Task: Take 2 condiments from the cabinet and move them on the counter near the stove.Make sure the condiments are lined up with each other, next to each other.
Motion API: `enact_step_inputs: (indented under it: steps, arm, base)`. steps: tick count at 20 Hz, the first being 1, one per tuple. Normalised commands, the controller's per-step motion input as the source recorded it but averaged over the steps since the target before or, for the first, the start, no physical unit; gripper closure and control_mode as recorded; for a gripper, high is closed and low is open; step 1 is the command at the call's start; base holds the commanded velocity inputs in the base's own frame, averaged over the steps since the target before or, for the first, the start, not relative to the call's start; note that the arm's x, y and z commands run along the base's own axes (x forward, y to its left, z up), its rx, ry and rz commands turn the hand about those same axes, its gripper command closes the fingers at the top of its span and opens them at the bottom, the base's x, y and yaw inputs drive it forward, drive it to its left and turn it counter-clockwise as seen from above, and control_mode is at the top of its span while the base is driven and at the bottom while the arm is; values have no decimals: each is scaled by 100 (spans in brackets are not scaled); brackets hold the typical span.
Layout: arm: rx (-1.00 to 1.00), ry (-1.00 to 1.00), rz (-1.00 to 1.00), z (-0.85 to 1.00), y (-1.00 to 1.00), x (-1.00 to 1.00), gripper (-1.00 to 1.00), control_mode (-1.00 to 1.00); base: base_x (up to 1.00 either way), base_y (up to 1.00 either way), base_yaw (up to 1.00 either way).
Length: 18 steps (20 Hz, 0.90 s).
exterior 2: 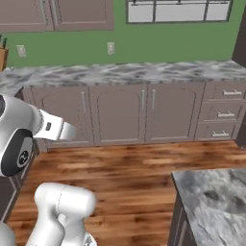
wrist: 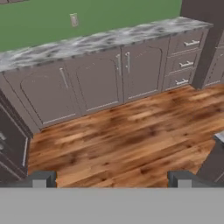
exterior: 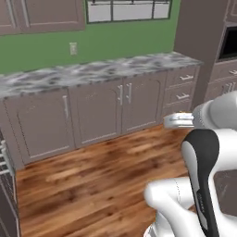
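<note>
The grey-and-white marble counter (exterior: pixel 92 69) (exterior 2: pixel 134 72) (wrist: pixel 96 41) runs along the green wall, over taupe doors and drawers with silver handles. My gripper (wrist: pixel 112 180) is open, its two dark fingertips (wrist: pixel 41 179) wide apart with nothing between them. It hangs over the wooden floor, well short of the counter. The white hand (exterior: pixel 178 120) (exterior 2: pixel 62 129) points toward the counter front. The condiments and the stove are out of view.
A tall taupe column (exterior: pixel 196 41) with a black microwave (exterior: pixel 229 42) closes the counter's right end. A second marble slab (exterior 2: pixel 216 197) lies low at the right. A dark panel (wrist: pixel 11 144) stands at the left edge. Wooden floor (wrist: pixel 122 131) lies open ahead.
</note>
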Motion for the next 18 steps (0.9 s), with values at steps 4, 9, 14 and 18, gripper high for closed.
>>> enact_step_inputs:
  steps: [4,9,14,18]
  arm:
    - [0,0,0,0,0,0,-100,100]
    - [0,0,0,0,0,0,-100,100]
    - [0,0,0,0,0,0,-100,100]
    - [0,0,0,0,0,0,-100,100]
  base:
    - [98,32,-48]
    - [50,44,-74]
    - [0,15,-93]
    - [37,39,-82]
